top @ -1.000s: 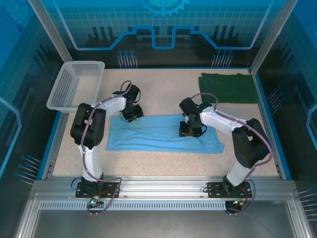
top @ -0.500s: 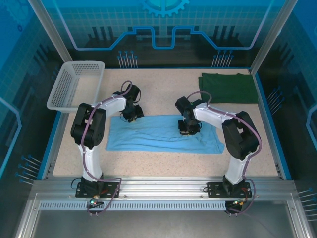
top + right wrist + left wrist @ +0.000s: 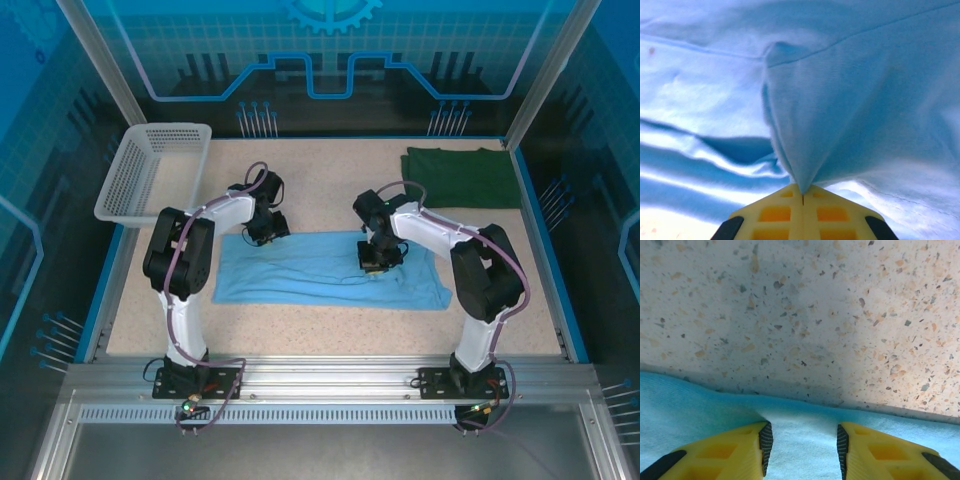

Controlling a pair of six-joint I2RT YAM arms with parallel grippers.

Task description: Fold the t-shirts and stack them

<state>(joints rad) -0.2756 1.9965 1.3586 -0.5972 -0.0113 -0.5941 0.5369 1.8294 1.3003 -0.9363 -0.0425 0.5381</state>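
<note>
The light sky-blue t-shirt lies as a long folded band across the middle of the table. My left gripper rests at its far left edge, open, its yellow fingers over the blue t-shirt just inside its hem. My right gripper is over the band's right part, shut on a pinched fold of the blue t-shirt that rises to a peak from the closed fingertips. The dark green t-shirt lies folded at the far right corner.
A white mesh basket sits on the far left edge of the speckled table. Blue rails border the table on the left and right, with a metal frame along the near edge.
My right gripper has stayed nearly in place over the blue shirt and closed, pinching the cloth. The left gripper has stayed put.
</note>
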